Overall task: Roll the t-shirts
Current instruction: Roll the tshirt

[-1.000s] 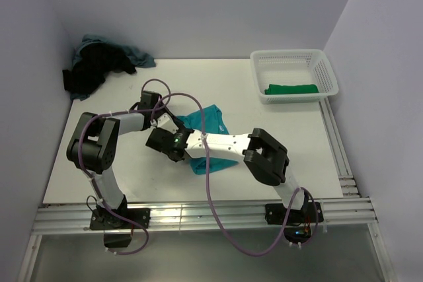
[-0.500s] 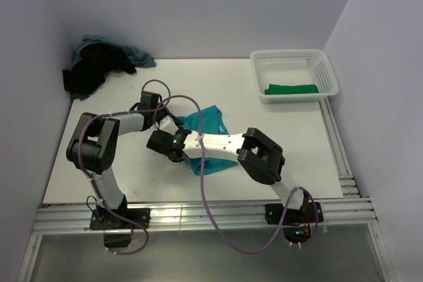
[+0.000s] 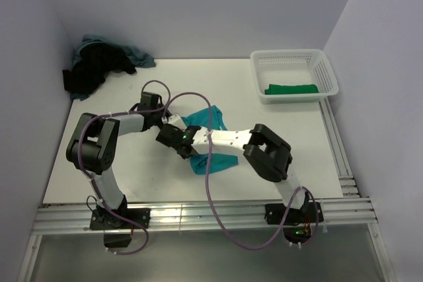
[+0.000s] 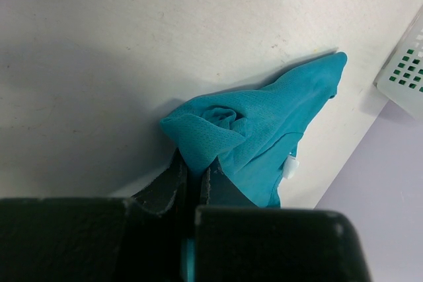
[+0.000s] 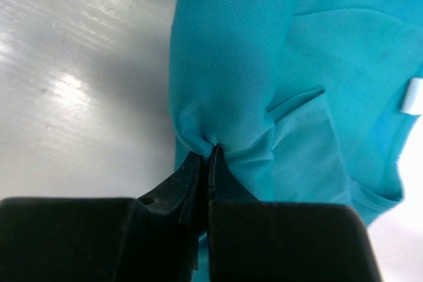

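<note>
The work surface is a white table point(image 3: 284, 143) enclosed by pale walls. The teal t-shirt point(image 4: 264, 120) lies bunched near the table centre, partly under the right forearm, and is not yet formed into a roll. The left gripper point(image 4: 193, 168) is clamped on a raised fold of this shirt. The right gripper point(image 5: 203, 155) is clamped on a second fold of the same shirt (both pinches are shallow, at the fingertips only). A dark green t-shirt point(image 3: 291, 88) lies in the white basket point(image 3: 291, 54) at the far right. A heap of dark t-shirts point(image 3: 99, 67) sits in the far left corner.

Probable faults from this state:

- Slip. A shallow pinch on thin knit fabric may release under tension, dropping one side.
- Skewed roll. The cloth is crumpled, not flat, so unequal travel of the two grippers would likely twist it into a lopsided bundle.
- Collision. The two wrists work very close together, so a small path error could bring them into contact.
</note>
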